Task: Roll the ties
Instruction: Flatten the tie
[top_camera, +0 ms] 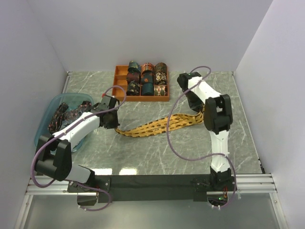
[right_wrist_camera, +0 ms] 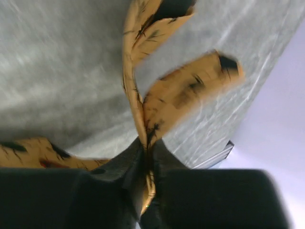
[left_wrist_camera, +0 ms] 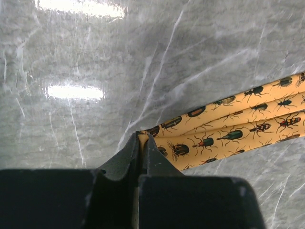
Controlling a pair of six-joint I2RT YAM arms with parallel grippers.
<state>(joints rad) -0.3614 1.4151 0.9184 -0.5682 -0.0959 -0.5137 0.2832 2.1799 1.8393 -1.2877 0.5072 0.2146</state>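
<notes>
Mustard tie (top_camera: pixel 147 127) runs doubled across mid-frame on the desk (top_camera: pixel 143 155), strung between both arms. Left end effector (left_wrist_camera: pixel 142 139) is fully closed, pinching the tie's folded end at centre-left of the top view. Right end effector (right_wrist_camera: pixel 147 143) is clamped on the other end at centre-right, with loose tips poking past its fingers (blurred). Rolled ties (top_camera: pixel 147 80) sit in the orange tray (top_camera: pixel 120 78) at top centre; the blue basin (top_camera: pixel 47 121) at left holds more.

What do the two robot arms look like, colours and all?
The left arm and right arm share a look: slim white links between chunky black joints. The left gripper and right gripper are black, with two wedge-shaped fingers each. A thin mauve cable loops loosely along each arm. I can read no markings.
</notes>
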